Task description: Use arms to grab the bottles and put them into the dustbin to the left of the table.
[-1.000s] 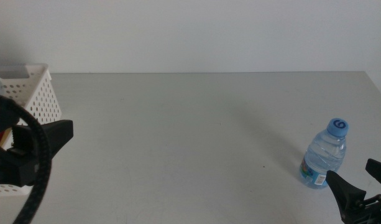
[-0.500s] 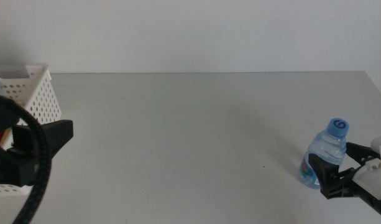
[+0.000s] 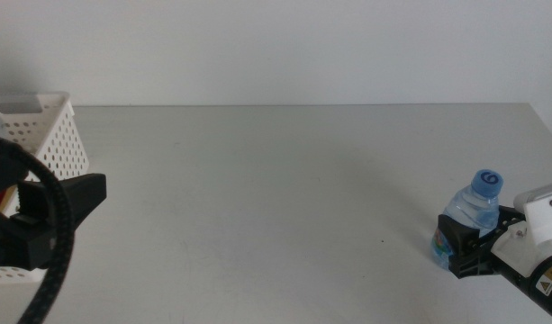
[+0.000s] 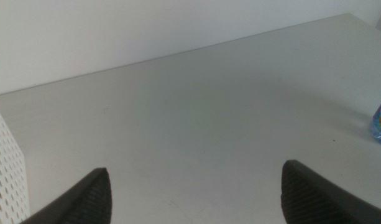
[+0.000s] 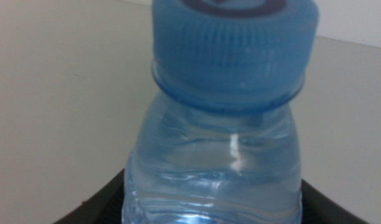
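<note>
Your right hand [image 3: 478, 245] is already at the small water bottle [image 3: 470, 225], which stands upright on the surface [image 3: 276, 198] at the near right, blue cap [image 3: 488, 184] up. The two dark jaws sit spread, one on either side of the bottle's body below the shoulder — the right wrist view shows the bottle filling the gap between them, but not whether the jaws press on it yet. So the bottle's long axis is vertical and it lies straight between your jaws; the squeeze looks like the next call.

The white perforated dustbin [image 3: 43, 133] is at the far left, well apart from the bottle — the whole width of the surface lies between them. Your left hand [image 4: 193, 186] waits just beside that bin, jaws spread and holding nothing. It is the nearer arm to the bin; the right is the nearer to the bottle.
</note>
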Tool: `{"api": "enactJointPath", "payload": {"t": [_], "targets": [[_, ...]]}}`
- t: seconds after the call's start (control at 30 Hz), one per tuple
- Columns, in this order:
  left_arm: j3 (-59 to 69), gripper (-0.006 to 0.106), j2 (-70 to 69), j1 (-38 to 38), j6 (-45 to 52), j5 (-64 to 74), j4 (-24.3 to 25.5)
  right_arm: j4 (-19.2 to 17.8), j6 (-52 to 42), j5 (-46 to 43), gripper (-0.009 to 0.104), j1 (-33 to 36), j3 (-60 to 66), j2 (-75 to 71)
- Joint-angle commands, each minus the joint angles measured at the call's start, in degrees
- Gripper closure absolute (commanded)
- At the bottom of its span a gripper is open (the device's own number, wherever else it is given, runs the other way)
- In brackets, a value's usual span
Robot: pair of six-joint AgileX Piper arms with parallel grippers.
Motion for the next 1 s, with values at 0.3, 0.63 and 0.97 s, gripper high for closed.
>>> {"api": "enactJointPath", "payload": {"t": [0.3, 0.63, 0.97], "targets": [[-1.5, 0.007, 0.0, -0.4, -0.8, -4.0, -0.6, -10.3, 10.0, -6.8, 0.096, 9.0, -16.1, -0.6], [-1.5, 0.007, 0.0, -0.4, -0.8, -4.0, -0.6, -14.9, 18.3, 8.1, 0.096, 21.9, -45.2, 14.8], [-1.5, 0.007, 0.0, -0.4, -0.8, -4.0, -0.6, -17.0, 18.9, 14.9, 0.096, 25.0, -61.5, 28.2]]}}
